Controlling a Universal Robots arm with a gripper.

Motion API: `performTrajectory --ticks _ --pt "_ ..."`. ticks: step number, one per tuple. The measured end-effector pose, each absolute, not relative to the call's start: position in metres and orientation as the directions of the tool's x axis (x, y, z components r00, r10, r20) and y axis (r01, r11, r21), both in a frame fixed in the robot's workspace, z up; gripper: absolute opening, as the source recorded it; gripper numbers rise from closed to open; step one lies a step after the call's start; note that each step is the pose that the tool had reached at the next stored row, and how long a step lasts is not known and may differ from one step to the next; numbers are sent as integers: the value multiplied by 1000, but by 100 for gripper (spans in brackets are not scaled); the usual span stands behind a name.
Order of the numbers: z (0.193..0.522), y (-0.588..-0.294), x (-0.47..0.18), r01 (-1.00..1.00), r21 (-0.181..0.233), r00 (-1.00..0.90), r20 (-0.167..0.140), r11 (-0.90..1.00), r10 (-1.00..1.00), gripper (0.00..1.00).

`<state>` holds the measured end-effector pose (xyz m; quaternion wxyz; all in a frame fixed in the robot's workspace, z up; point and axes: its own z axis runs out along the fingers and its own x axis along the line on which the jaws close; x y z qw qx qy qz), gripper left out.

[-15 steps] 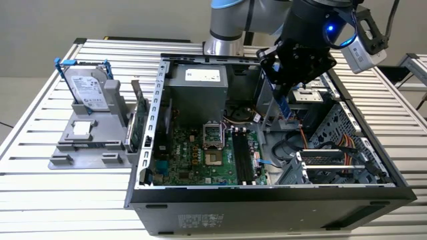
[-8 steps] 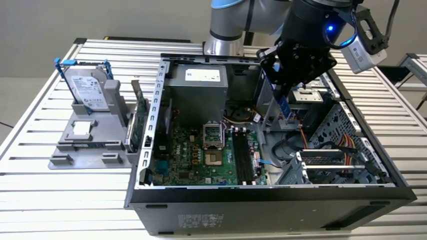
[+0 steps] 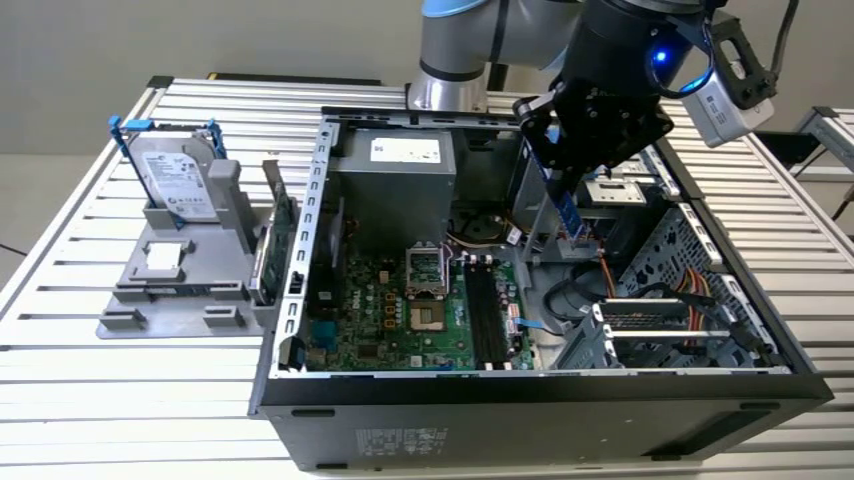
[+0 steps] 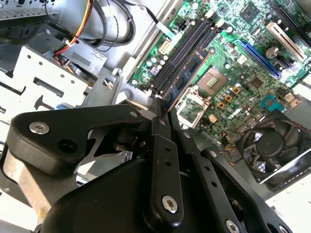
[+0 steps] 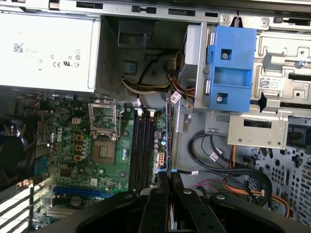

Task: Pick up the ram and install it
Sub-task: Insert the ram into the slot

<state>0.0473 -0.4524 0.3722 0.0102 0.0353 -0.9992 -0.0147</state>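
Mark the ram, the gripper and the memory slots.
ram (image 3: 566,212), exterior view: blue board below the fingers.
gripper (image 4: 163,114), second wrist view: between its fingertips, shut on the ram.
memory slots (image 5: 142,145), first wrist view: middle of the black slots.

Nothing legible. White printed label (image 3: 406,150) on the power supply (image 3: 394,185), upper centre of the exterior view; another label (image 3: 175,175) on the hard drive (image 3: 191,205), upper left; faint print (image 3: 400,440) on the case side panel (image 3: 534,430), bottom centre.

Looks like a robotics lab or test bench setup: an opened desktop PC case (image 3: 534,400) sits on a slatted aluminium-profile table (image 3: 80,380), next to a grey fixture (image 3: 180,290) holding a hard drive (image 3: 174,180) upright, robot arm (image 3: 461,50) mounted behind.
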Motion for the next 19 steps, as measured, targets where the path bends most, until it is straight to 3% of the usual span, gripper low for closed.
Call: performTrajectory --ticks 19 --pt "368 -453 47 20 30 -1000 19 999 20 0"
